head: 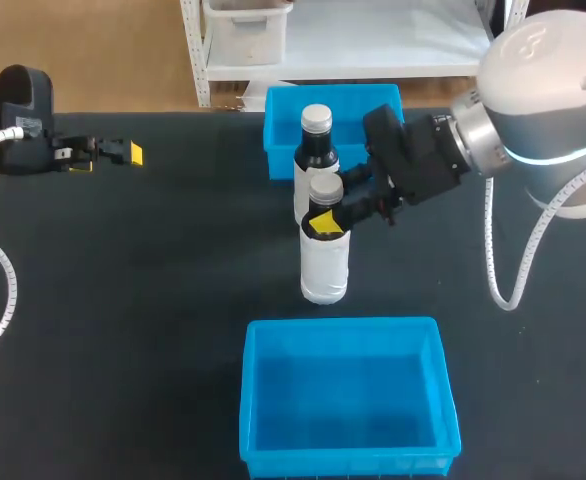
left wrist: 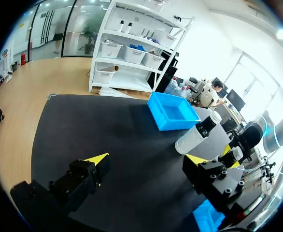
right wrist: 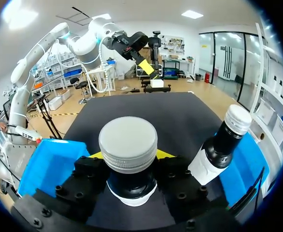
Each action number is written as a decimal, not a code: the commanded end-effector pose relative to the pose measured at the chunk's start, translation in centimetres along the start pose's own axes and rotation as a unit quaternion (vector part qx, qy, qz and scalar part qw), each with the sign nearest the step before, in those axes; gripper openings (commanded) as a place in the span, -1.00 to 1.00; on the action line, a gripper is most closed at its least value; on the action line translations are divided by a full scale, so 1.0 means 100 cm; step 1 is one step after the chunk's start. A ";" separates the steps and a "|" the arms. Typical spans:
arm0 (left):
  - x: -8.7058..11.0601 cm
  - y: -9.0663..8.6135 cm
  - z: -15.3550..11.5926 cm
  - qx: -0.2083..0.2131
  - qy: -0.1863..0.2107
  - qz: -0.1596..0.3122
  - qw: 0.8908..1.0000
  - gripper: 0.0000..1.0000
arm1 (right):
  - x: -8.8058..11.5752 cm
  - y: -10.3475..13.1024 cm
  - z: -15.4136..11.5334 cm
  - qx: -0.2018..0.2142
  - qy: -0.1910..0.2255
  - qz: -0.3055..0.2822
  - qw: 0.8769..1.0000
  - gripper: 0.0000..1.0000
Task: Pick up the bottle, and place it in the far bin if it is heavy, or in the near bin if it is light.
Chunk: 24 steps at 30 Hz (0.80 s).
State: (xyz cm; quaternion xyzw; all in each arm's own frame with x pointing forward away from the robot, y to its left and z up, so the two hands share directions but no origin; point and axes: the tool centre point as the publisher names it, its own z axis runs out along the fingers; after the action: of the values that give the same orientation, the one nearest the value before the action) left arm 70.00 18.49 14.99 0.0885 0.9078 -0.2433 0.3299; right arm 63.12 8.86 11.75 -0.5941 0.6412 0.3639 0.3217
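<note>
My right hand [head: 325, 218] clamps the nearer bottle [head: 324, 265] by its neck, under the cap, so lifting can tell me its weight. My left hand [head: 108, 157] sits open, empty, well aside.

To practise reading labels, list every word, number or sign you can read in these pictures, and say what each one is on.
No text here can be read.
The front bottle: its white wrap shows no print.
The back bottle: the same.
The near bin and the far bin: plain blue, no marks.
</note>
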 end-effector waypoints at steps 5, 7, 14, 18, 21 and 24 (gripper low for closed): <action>0.000 0.000 0.000 0.000 0.000 0.000 1.000 1.00 | 0.001 0.004 -0.003 0.000 -0.002 -0.002 1.000 -0.99; 0.000 0.000 0.000 0.000 0.000 0.000 1.000 1.00 | 0.000 0.005 -0.005 0.001 -0.001 -0.003 1.000 -1.00; 0.000 0.000 0.000 0.000 0.000 0.000 1.000 1.00 | -0.005 0.008 -0.016 0.007 0.000 -0.007 1.000 -1.00; 0.000 0.000 0.000 0.000 0.000 0.000 1.000 1.00 | -0.009 0.007 -0.028 0.018 0.001 -0.009 1.000 -1.00; 0.000 0.000 0.000 0.000 0.000 0.000 1.000 1.00 | -0.011 0.005 -0.039 0.028 0.002 -0.009 1.000 -1.00; 0.000 0.000 0.000 0.000 0.000 0.000 1.000 1.00 | -0.012 0.003 -0.052 0.040 0.005 -0.007 0.999 -1.00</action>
State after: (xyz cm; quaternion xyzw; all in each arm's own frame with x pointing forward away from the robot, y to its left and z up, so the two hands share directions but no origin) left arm 70.00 18.49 14.99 0.0885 0.9078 -0.2433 0.3299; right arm 63.83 6.06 14.39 -0.5891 0.6478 0.3399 0.3431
